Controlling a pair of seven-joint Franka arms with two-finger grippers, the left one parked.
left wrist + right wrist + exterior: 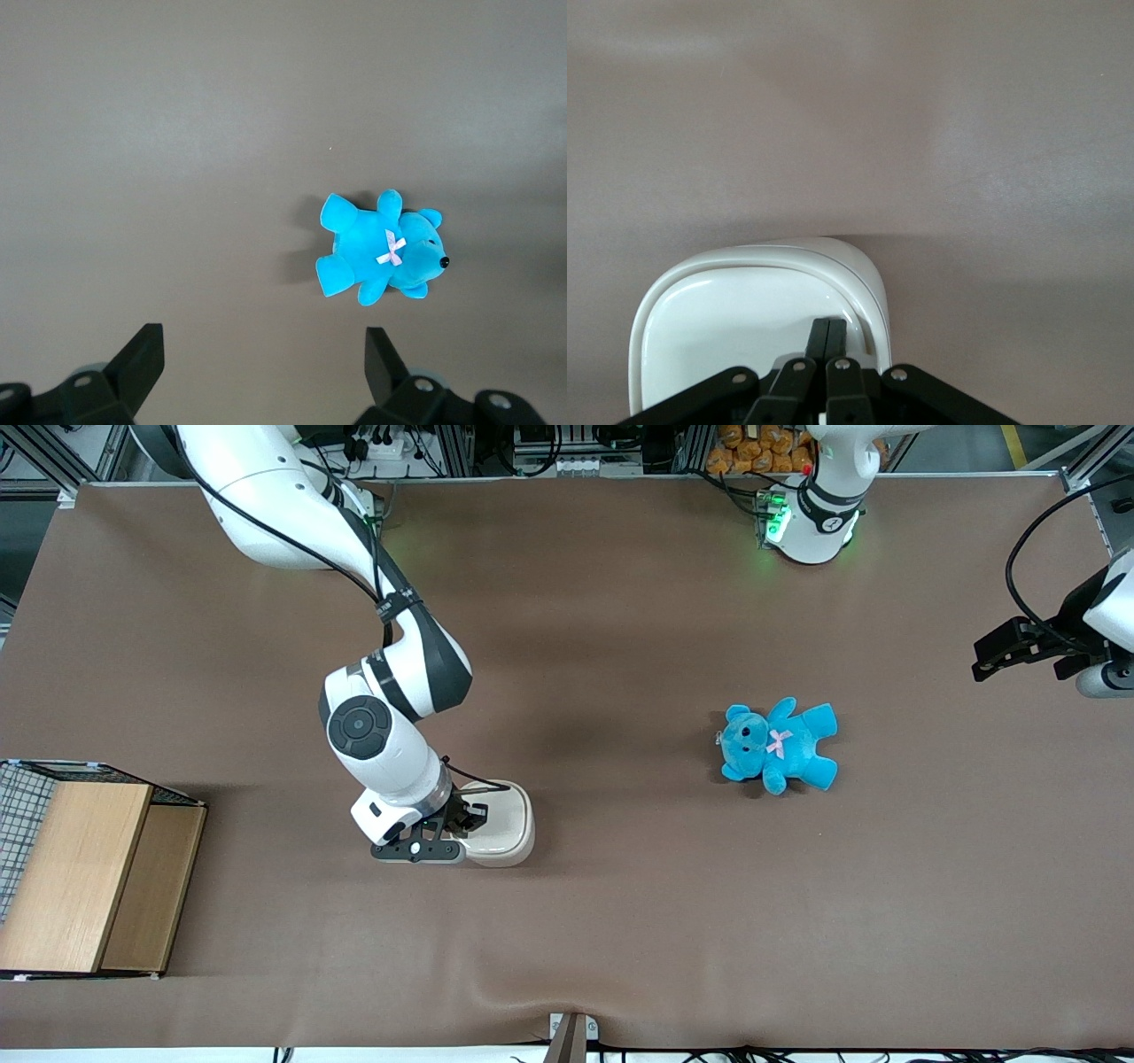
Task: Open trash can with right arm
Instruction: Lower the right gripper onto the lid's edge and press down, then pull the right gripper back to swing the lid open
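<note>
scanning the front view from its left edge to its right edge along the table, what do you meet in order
wooden box → right arm's gripper, fingers together, on the trash can → blue teddy

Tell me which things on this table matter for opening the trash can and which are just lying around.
Part of the job:
- trash can, lid down
- right arm
- its end effector, fingers together on the lid

Just lying about:
- blue teddy bear, toward the parked arm's end
- wooden box with wire mesh, toward the working arm's end
</note>
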